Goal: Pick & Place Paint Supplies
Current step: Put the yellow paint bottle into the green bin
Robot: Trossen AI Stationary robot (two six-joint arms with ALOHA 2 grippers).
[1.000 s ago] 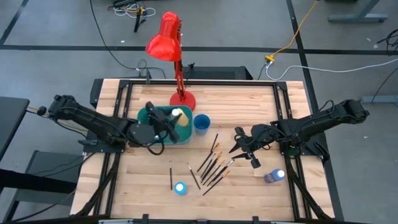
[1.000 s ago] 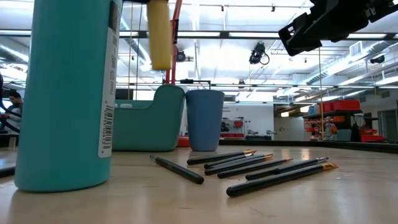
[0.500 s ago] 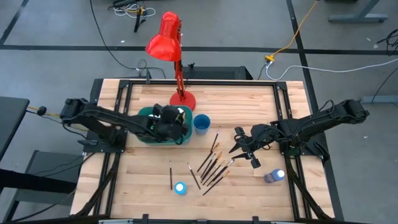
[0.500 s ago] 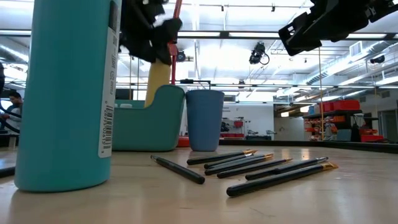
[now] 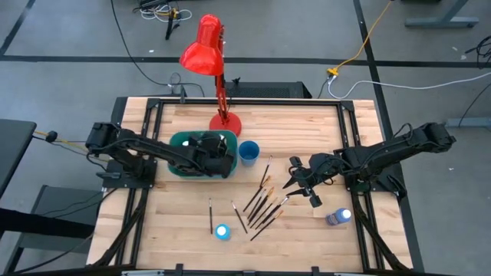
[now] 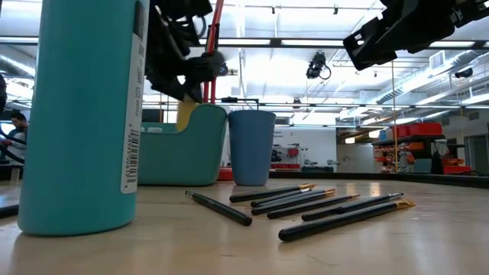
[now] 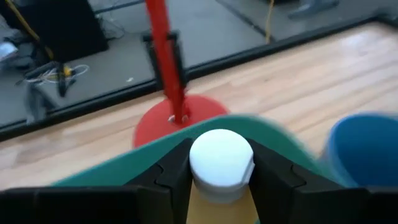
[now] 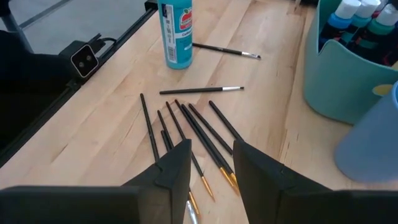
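1. Bottle (image 6: 80,114) in teal is standing nearest my low camera, upright on the table (image 5: 307,230).
2. Brushes (image 5: 261,203) are lying loose mid-table, with the right gripper (image 5: 301,182) hanging just beside them; I'm seeing its jaws partly apart, gripping nothing.
3. Farther back, the left gripper (image 7: 214,180) is clamping the white-capped yellow bottle (image 7: 221,158), lowering it into the teal bin (image 5: 184,139) beside the blue cup (image 5: 248,152).
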